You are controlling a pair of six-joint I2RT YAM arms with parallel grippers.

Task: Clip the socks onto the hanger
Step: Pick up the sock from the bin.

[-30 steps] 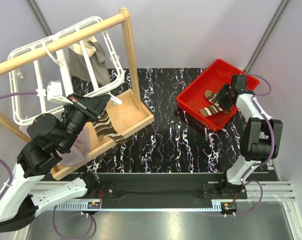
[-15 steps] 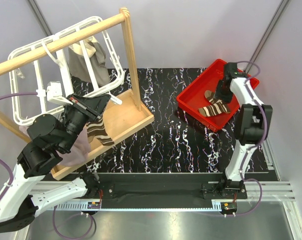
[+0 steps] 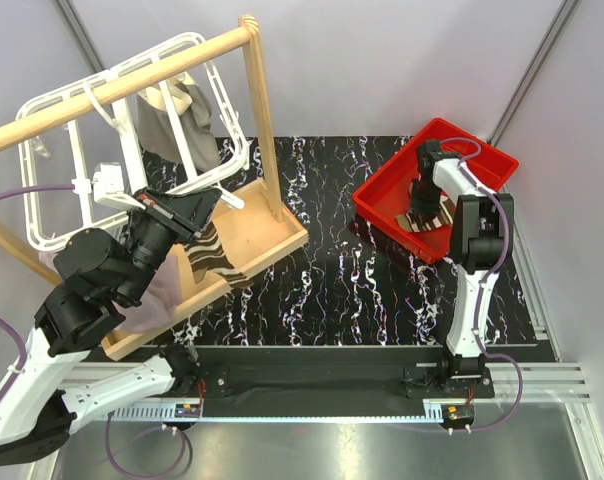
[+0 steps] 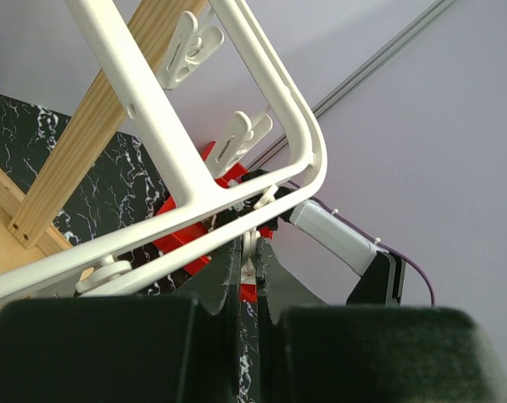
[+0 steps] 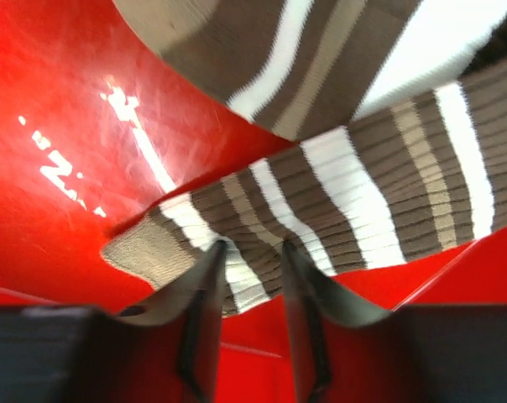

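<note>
The white grid hanger (image 3: 42, 110) hangs from the wooden rail; its bars cross the left wrist view (image 4: 153, 143). My left gripper (image 3: 187, 215) is shut on a small white clip (image 4: 250, 239) of the hanger. One brown, cream-striped sock (image 3: 217, 255) hangs just below that gripper; whether the clip holds it is hidden. The other sock (image 3: 434, 215) lies in the red bin (image 3: 382, 200). My right gripper (image 3: 422, 188) is low in the bin, open, its fingers (image 5: 205, 277) astride the edge of that sock (image 5: 363, 185) near its beige end.
A wooden rail stand (image 3: 122, 85) with a tray-like base (image 3: 267, 225) fills the left. A grey-beige cloth (image 3: 182, 115) hangs on the hanger's far side. A pinkish cloth (image 3: 157, 290) hangs under my left arm. Black marbled table (image 3: 332, 270) in the middle.
My right arm has lowered its gripper into the bin, turning it, down to the sock. The sock under my left gripper swung left and back. The left arm has held still.
</note>
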